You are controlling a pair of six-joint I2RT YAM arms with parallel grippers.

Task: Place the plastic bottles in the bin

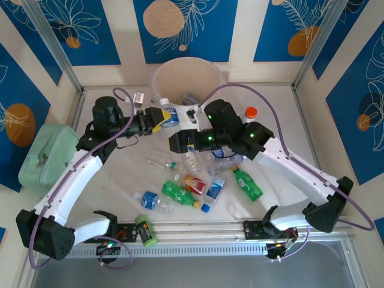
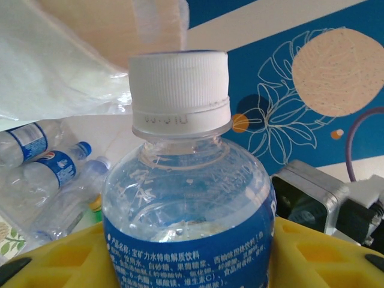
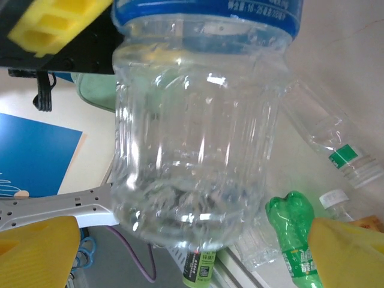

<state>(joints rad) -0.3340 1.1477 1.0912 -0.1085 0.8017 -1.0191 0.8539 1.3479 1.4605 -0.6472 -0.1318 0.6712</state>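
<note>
**White-capped bottle (image 1: pixel 170 114) pinched at the bin (image 1: pixel 155 77) rim**

White table (image 1: pixel 282 120) first. At its far edge stands the bin, thin liner draped at the rim. In the left wrist view, 2 blue-labelled bottles (image 2: pixel 30 143) lie right by that liner. The pale green box (image 1: pixel 45 157) sits at the left edge, well apart from the bottles.

Now the arms, both stretched towards the bin's near rim. The left gripper (image 1: pixel 163 117) has its yellow jaws pinching the white-capped bottle at the blue label, cap end nearest the bin. The right gripper (image 3: pixel 192 258) is spread wide, 1 yellow jaw on either side of that bottle's clear base, with a gap showing on both sides.

Down on the table between the arms there's a loose scatter, all lying on their sides. It has 2 green bottles (image 1: pixel 180 193), a red-labelled bottle (image 1: pixel 193 183) and several clear bottles (image 1: pixel 161 159).

An orange-capped bottle (image 1: pixel 251 113) stands just beside the right arm. Smallest of all, a green-and-black cylinder (image 1: pixel 145 231) lies at the near edge by the left base.
</note>
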